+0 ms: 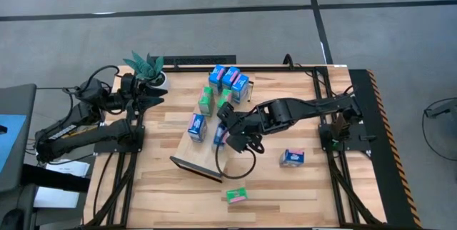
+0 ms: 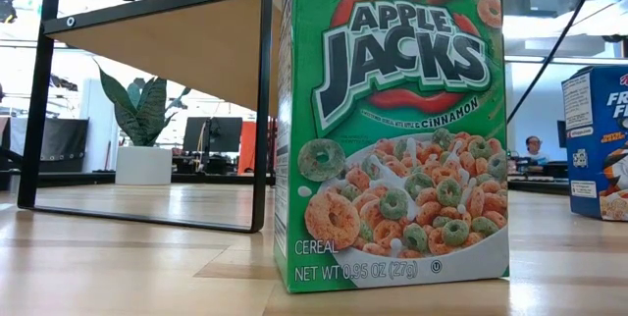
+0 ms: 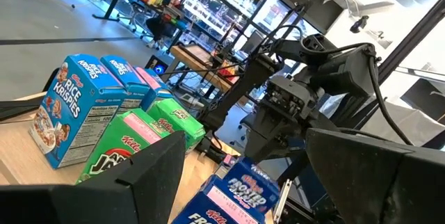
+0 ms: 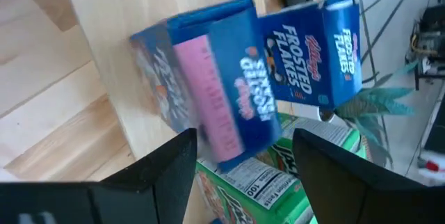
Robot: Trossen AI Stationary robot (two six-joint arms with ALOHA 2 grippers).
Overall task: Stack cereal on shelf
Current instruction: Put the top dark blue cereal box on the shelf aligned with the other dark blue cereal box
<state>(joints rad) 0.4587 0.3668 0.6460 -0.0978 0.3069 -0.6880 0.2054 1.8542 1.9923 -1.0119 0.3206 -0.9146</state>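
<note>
The shelf (image 1: 203, 150), a light-wood board on dark end frames (image 2: 260, 100), stands in the middle of the table. Several blue and green cereal cartons stand on it toward its far end (image 1: 230, 83). My right gripper (image 1: 227, 137) hangs open over the board, pointing slantwise down. Its fingers (image 4: 182, 156) stand to either side of a blue carton with a pink side (image 4: 215, 92), which shows blurred. My left gripper (image 1: 153, 96) waits open at the table's far left, by the plant, and looks toward the cartons (image 3: 76, 106). My right gripper's fingers stand on either side of the blue carton's near end (image 4: 229, 147), coming slantwise from above. A gap shows beside one finger. Whether the other finger touches the carton I cannot tell.
A blue carton (image 1: 291, 158) lies loose on the table to the right of the shelf. A green Apple Jacks carton (image 1: 236, 196) stands near the front edge, close before the low camera (image 2: 392, 130). A potted plant (image 1: 146, 66) stands at the far left.
</note>
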